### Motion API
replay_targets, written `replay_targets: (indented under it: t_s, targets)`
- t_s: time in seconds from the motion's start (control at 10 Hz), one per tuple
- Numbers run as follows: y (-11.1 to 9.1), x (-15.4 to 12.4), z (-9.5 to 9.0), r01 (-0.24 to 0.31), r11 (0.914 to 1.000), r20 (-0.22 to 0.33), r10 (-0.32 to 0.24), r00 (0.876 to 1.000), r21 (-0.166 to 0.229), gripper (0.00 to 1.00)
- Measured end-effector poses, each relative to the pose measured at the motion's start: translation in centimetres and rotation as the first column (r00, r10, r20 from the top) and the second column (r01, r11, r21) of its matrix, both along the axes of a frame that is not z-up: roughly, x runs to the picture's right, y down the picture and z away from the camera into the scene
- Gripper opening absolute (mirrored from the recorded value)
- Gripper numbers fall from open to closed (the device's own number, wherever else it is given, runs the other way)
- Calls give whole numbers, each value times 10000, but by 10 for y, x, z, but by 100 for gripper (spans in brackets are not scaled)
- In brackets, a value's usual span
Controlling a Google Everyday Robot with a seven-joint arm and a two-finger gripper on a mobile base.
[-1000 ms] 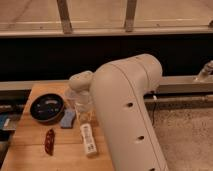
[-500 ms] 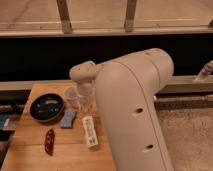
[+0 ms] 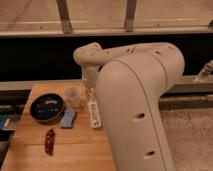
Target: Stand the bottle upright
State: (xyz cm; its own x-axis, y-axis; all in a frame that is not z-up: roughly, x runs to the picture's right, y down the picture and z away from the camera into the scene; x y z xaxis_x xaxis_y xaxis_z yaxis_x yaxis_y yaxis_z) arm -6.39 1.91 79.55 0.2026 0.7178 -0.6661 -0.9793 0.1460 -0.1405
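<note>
The slim white bottle point(image 3: 94, 114) shows right of the blue sponge, its cap end pointing away toward the gripper. It looks tilted or lying over the wooden table point(image 3: 75, 150). My gripper point(image 3: 90, 84) hangs from the white wrist directly over the bottle's cap end, beside the cup. It is holding the bottle. My large white arm point(image 3: 137, 100) covers the right side of the table.
A translucent plastic cup point(image 3: 73, 96) stands just left of the gripper. A dark bowl point(image 3: 46, 106) sits at the table's left, a blue sponge point(image 3: 68, 119) in front of the cup, and a red-brown object point(image 3: 49, 141) near the front left. A dark rail runs behind.
The wrist and gripper have risen and shifted slightly right. The bottle has moved with them, away from the front edge. Bowl, cup and sponge have stayed put.
</note>
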Motion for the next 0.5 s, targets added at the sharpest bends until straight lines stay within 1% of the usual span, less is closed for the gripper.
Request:
replay_targets:
  t_s: [0.2,0.5]
  targets:
    - [-24,8,-9,-136,9991,-321,149,9994,413,0]
    - [-41,10,-8,-219,9972,-478,254,9985,719,0]
